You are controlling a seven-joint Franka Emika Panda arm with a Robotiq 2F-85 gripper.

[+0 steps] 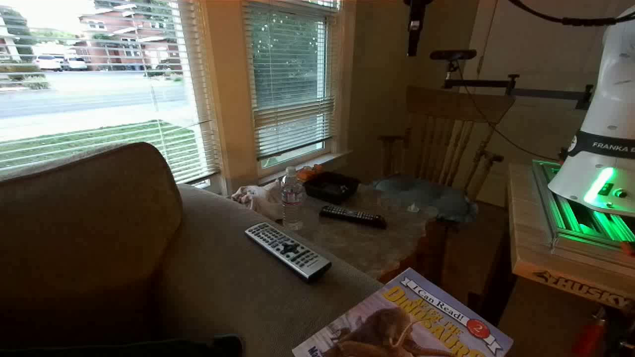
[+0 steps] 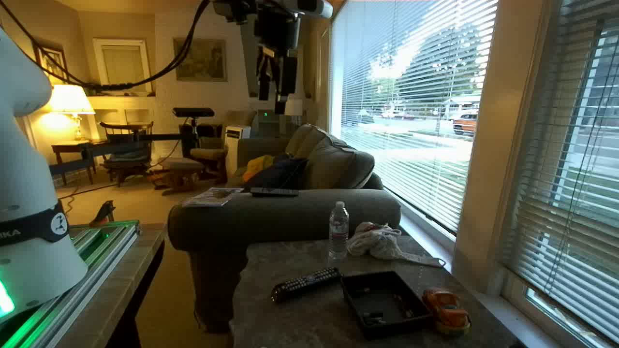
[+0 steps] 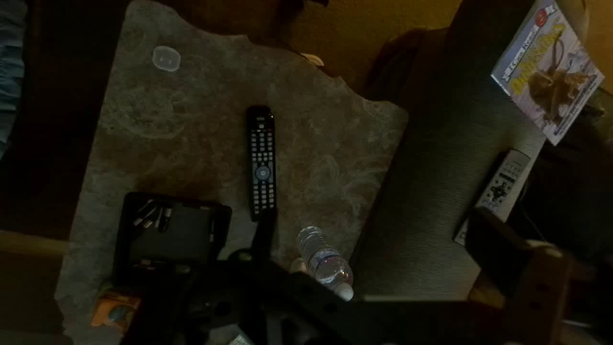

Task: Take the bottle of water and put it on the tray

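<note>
Here the wrist view and the second exterior view show the gripper [image 3: 372,221] spread wide; both exterior views show the bottle of water [image 2: 338,234] upright on the table [image 2: 290,324], beside a white cloth [image 2: 375,241], apart from the tray [image 2: 379,299].

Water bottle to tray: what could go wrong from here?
Grasp: the bottle stands near the sofa arm and a pale cloth; the open hand could bump either on the way down and tip the bottle.
Carry: the black remote lies close to the likely path; a low pass might knock it.
Place: small items lie in the tray, so the bottle may rock or topple on them.
</note>
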